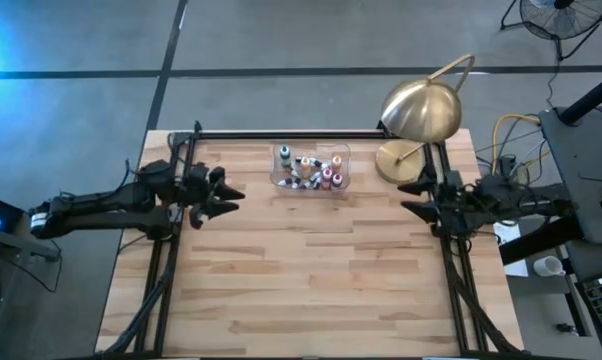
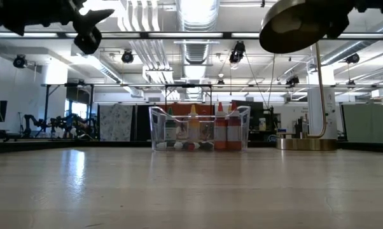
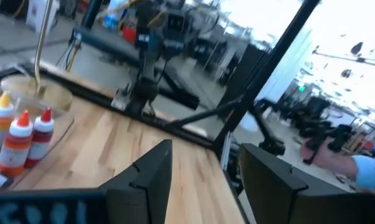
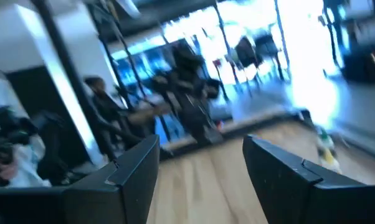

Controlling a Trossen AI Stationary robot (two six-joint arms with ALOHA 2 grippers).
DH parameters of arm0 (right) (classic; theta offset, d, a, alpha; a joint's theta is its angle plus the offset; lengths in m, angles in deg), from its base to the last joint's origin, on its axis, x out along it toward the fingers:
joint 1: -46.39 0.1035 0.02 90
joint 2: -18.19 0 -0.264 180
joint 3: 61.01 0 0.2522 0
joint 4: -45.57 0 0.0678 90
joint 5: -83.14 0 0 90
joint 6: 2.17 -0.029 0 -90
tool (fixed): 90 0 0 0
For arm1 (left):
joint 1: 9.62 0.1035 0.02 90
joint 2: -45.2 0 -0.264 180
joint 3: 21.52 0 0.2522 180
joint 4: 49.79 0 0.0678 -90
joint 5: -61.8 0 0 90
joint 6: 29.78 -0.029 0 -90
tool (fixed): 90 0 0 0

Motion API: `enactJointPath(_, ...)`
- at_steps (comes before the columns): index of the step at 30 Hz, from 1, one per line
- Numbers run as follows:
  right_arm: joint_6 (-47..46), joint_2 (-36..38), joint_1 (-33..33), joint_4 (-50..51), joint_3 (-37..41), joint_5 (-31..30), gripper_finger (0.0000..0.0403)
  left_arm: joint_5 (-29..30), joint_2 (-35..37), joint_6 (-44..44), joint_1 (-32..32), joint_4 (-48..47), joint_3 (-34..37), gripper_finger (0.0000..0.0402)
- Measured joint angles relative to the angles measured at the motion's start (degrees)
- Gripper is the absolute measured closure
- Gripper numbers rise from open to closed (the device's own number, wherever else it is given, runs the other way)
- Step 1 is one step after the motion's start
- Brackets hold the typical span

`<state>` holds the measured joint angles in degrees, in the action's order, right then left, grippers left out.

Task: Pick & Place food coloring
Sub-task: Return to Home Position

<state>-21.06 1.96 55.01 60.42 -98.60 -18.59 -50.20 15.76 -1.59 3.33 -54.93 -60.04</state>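
Note:
Several small food coloring bottles (image 1: 316, 172), red, orange and green, stand and lie inside a clear plastic tub (image 1: 281, 180) at the table's far middle; they also show in the low view (image 2: 207, 130) and the left wrist view (image 3: 19, 140). My left gripper (image 1: 224, 195) is open and empty above the table, left of the tub. My right gripper (image 1: 413, 197) is open and empty above the table's right side, right of the tub.
A brass desk lamp (image 1: 421, 110) stands on its round base (image 1: 399, 160) at the far right, its dome hanging over the table just right of the tub. A black frame rail (image 1: 281, 133) runs along the far edge. A person's sleeve (image 3: 368, 168) shows beyond the table.

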Motion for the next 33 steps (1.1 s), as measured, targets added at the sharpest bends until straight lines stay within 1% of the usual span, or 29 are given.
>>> enactJointPath(2,1.63,4.12,0.00,-2.83,3.53,0.44,0.0179,0.00,2.66,0.08,0.04,1.57,2.31,0.0246)
enactJointPath(5,3.81,9.34,-0.05,-6.42,8.49,-0.86,0.0179,0.26,5.73,0.59,0.04,2.35,4.84,0.0246)
enactJointPath(8,5.64,13.75,0.00,-7.10,12.58,-3.28,0.0179,0.38,7.72,0.75,0.04,2.98,6.70,0.0246)
enactJointPath(10,8.87,16.05,0.00,-6.96,15.42,-4.49,0.0179,0.42,8.92,0.76,0.04,2.97,8.35,0.0246)
enactJointPath(14,14.01,15.87,-0.01,-6.92,19.65,-4.98,0.0179,-0.03,10.66,4.97,-0.03,3.32,12.55,0.0246)
enactJointPath(18,15.62,14.37,-0.01,-5.80,23.39,-4.94,0.0179,0.01,10.77,9.39,-0.03,2.90,17.52,0.0246)
enactJointPath(20,15.96,13.03,0.02,-3.41,23.02,-4.68,0.0179,0.00,10.69,9.90,-0.01,2.80,20.33,0.0246)
enactJointPath(22,16.42,11.36,0.00,-3.41,22.59,-4.71,0.0179,0.05,10.63,9.96,0.00,2.98,23.20,0.0246)
enactJointPath(23,16.43,10.72,0.00,-3.43,22.47,-4.73,0.0179,0.04,10.60,9.96,0.00,1.63,24.19,0.0246)
enactJointPath(24,16.24,10.24,0.00,-3.39,22.46,-4.73,0.0179,0.10,10.57,9.66,0.01,-1.41,24.04,0.0246)
enactJointPath(25,16.03,9.79,0.00,-3.44,22.45,-4.73,0.0179,0.26,10.57,9.80,0.01,-6.62,23.55,0.0246)
enactJointPath(26,15.75,9.38,0.00,-3.37,22.45,-4.76,0.0179,0.79,10.39,9.74,0.02,-8.51,22.98,0.0246)
enactJointPath(29,15.83,8.27,-0.01,-3.01,22.45,-4.73,0.0179,1.54,8.61,9.84,0.06,-9.08,22.54,0.0246)
enactJointPath(33,16.30,7.31,0.00,-3.00,22.45,-4.77,0.0179,1.51,8.27,9.81,0.04,-9.26,22.26,0.0246)
